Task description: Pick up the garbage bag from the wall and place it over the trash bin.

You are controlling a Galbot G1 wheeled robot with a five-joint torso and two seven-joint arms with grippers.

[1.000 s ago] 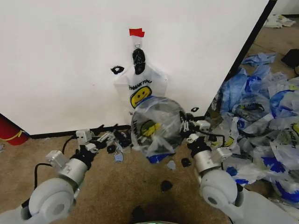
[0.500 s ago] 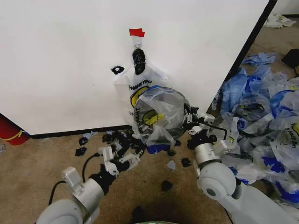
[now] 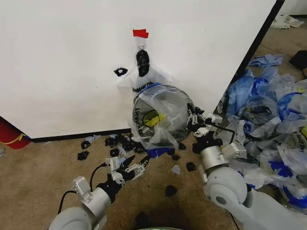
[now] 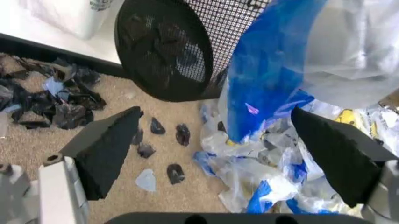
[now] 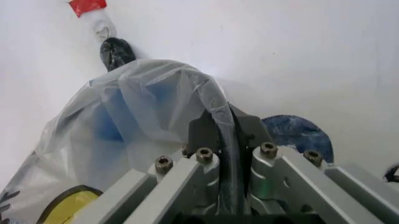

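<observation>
The trash bin [image 3: 165, 112], a black mesh bin [image 4: 165, 51], is held up tilted in the air in front of the wall [image 3: 62, 62]. Its mouth faces me. The translucent garbage bag [image 3: 156, 139] with a yellow smiley and blue patches is draped over it [image 4: 349, 46]. My right gripper [image 3: 194, 123] is shut on the bin's right rim, with bag film [image 5: 143, 107] caught over the rim. Down over the carpet, short of the bin, my left gripper [image 3: 130, 167] is open [image 4: 218, 140] and holds nothing.
A bunch of smiley bags [image 3: 144, 81] with a black knot [image 3: 142, 62] hangs from the hook under red tape [image 3: 140, 33]. Black scraps [image 3: 120, 141] litter the carpet at the wall's base. Several loose bags [image 3: 273, 120] are piled at right. A red object [image 3: 9, 134] sits far left.
My left gripper has moved to the right and sits lower. The right gripper has raised and tilted the bagged bin closer to the wall.
</observation>
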